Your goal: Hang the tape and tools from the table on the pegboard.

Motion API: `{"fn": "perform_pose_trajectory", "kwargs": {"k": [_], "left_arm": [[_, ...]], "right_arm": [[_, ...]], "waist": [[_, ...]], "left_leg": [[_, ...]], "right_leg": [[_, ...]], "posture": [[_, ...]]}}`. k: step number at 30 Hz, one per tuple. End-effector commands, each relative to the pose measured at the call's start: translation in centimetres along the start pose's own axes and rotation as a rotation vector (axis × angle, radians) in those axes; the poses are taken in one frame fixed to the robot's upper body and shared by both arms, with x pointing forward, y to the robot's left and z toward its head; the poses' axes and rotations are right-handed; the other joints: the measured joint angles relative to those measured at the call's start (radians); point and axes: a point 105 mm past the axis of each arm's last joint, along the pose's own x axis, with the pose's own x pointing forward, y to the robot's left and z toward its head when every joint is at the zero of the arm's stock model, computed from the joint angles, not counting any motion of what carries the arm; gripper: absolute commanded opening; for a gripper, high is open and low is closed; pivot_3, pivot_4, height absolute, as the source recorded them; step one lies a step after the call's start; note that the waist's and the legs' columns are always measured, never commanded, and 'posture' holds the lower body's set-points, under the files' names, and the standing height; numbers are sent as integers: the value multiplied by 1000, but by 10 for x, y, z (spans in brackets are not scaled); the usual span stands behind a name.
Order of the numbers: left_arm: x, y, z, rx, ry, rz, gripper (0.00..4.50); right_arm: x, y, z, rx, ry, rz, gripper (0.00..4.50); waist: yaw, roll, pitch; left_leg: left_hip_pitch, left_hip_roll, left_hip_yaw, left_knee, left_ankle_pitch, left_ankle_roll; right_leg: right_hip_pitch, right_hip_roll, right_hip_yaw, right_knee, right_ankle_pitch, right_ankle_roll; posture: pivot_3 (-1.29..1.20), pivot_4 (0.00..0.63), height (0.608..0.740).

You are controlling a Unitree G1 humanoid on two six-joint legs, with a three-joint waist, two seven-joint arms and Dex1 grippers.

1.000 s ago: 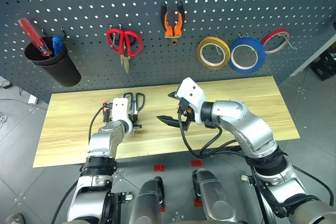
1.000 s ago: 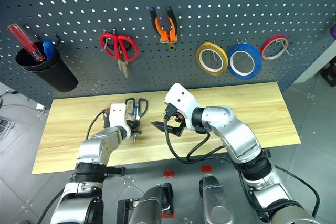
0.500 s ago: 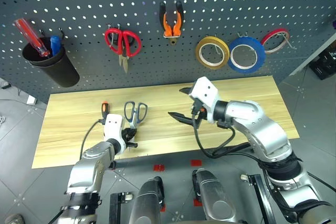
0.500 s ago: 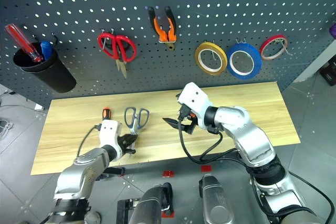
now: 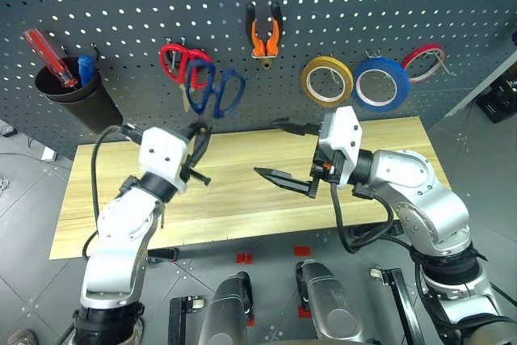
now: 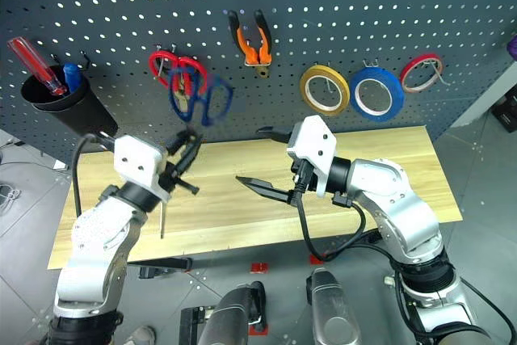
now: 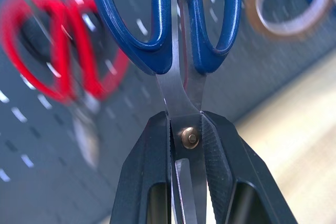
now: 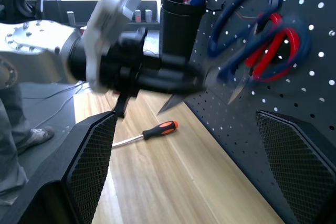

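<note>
My left gripper (image 5: 196,133) is shut on the blades of the dark blue-handled scissors (image 5: 213,91). It holds them handles-up, off the table (image 5: 242,199), in front of the pegboard (image 5: 363,6) and just right of the red scissors (image 5: 179,61). In the left wrist view the fingers (image 7: 152,171) clamp the blades at the pivot (image 7: 189,137). My right gripper (image 5: 266,148) hovers open and empty over the table's middle. The orange-and-black screwdriver (image 8: 152,130) lies on the table. The orange pliers (image 5: 265,30) and the blue tape (image 5: 380,84) hang on the pegboard.
A yellow tape roll (image 5: 328,80) and a thin red roll (image 5: 426,62) hang on either side of the blue tape. A black cup (image 5: 77,96) at the pegboard's left holds a red and a blue screwdriver. The pegboard between the red scissors and the pliers is bare.
My left gripper has lifted the dark scissors from the table up to the pegboard beside the red scissors. The right gripper rose a little and drifted right, still open.
</note>
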Motion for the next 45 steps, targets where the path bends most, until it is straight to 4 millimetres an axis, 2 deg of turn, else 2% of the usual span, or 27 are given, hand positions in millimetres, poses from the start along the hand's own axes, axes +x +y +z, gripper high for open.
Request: {"fn": "perform_pose_trajectory", "kwargs": {"k": [1,6,11,19,21,26,30,34,38,42,45], "left_arm": [[1,14,3,9,-19,65,541],[2,22,-4,-26,2,124,541],[6,27,-3,-32,-10,160,541],[24,17,-28,-111,75,121,541],[24,19,-30,-111,80,130,1258],[14,18,-37,-136,113,157,2639],[-10,20,-69,-186,259,198,3801],[-37,35,-109,-281,464,283,3801],[-57,55,-139,-354,624,351,3801],[-62,77,-157,-420,693,417,3801],[-60,82,-172,-458,744,427,3801]], "right_arm": [[0,-3,10,-50,-35,-16,4500],[2,-7,13,-64,-41,-22,4500],[4,-10,13,-71,-41,-27,4500],[10,-13,20,-89,-65,-21,4500],[12,-13,22,-91,-72,-16,4500],[16,-10,23,-80,-77,-9,4500],[21,-4,7,-23,-8,-33,4500],[31,-1,-13,71,127,-104,4500],[45,10,-10,182,160,-85,4500],[54,17,-7,250,189,-59,4500],[57,23,-5,257,201,-26,4500]], "waist": [[-4,0,0],[-7,0,0],[-10,0,0],[-12,0,0],[-15,0,0],[-18,0,0],[-21,0,0],[-21,0,1],[-20,0,7],[-17,-4,20],[-13,-5,29]], "left_leg": [[0,0,0,0,0,0],[0,0,0,1,0,0],[0,0,0,1,0,0],[0,0,-1,3,0,0],[0,0,-1,3,0,0],[-1,0,-1,3,0,0],[0,0,-1,3,0,0],[0,1,-1,3,0,0],[0,1,-1,3,0,0],[0,1,-3,4,0,0],[-2,1,-4,4,0,0]], "right_leg": [[0,0,0,0,0,0],[0,0,0,1,0,0],[0,0,0,1,0,0],[0,1,0,2,0,0],[0,1,0,2,0,0],[0,1,0,2,0,0],[0,1,0,2,0,0],[-1,1,0,3,0,0],[-1,1,0,3,0,0],[-1,1,-1,3,0,0],[-1,1,-2,3,0,0]], "posture": [[-316,313,740],[-322,314,740],[-319,315,740],[-315,317,740],[-315,317,740],[-314,320,740],[-311,334,740],[-308,353,740],[-308,382,740],[-298,410,740],[-293,422,740]]}}
